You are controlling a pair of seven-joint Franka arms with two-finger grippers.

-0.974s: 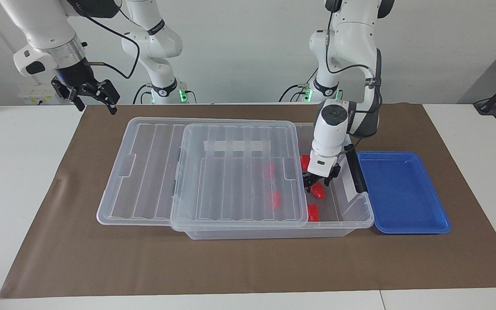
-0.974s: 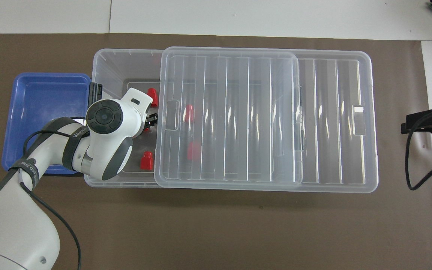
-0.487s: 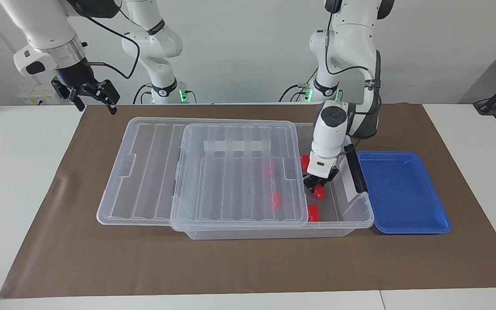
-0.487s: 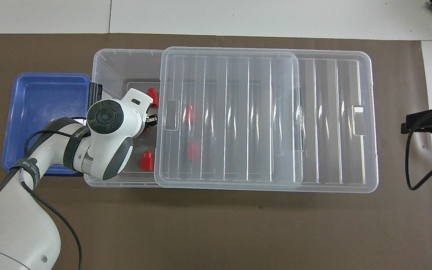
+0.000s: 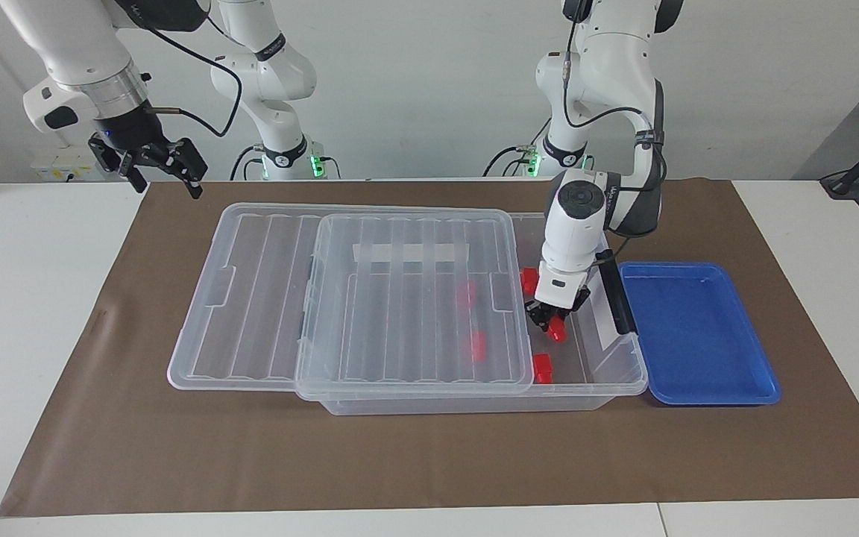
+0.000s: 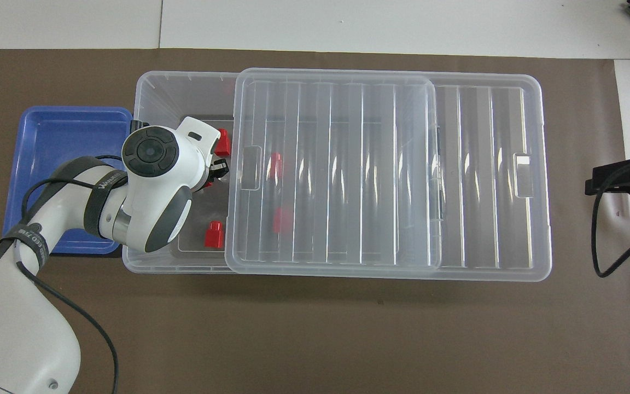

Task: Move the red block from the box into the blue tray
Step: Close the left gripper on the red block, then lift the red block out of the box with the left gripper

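The clear box [image 5: 627, 371] lies mid-table, its ribbed lid [image 5: 250, 298] slid toward the right arm's end, so the end beside the blue tray [image 5: 698, 335] is uncovered. My left gripper [image 5: 549, 322] reaches down into that uncovered end and is shut on a red block [image 5: 556, 330], held just above the box floor. In the overhead view the left gripper [image 6: 214, 174] is mostly hidden under its own wrist. Two more red blocks [image 5: 543, 368] [image 5: 527, 280] lie in the uncovered part, and two others [image 5: 465, 293] [image 5: 478, 346] lie under the lid. The blue tray [image 6: 63, 164] holds nothing.
My right gripper [image 5: 163, 165] waits open in the air over the mat's edge at the right arm's end, and also shows in the overhead view [image 6: 616, 183]. My left wrist's black camera mount stands between the left gripper and the tray. A brown mat [image 5: 429, 455] covers the table.
My left gripper's fingers, spread around the red block one second ago, have shut on it, and the wrist has risen slightly. The right arm has not moved.
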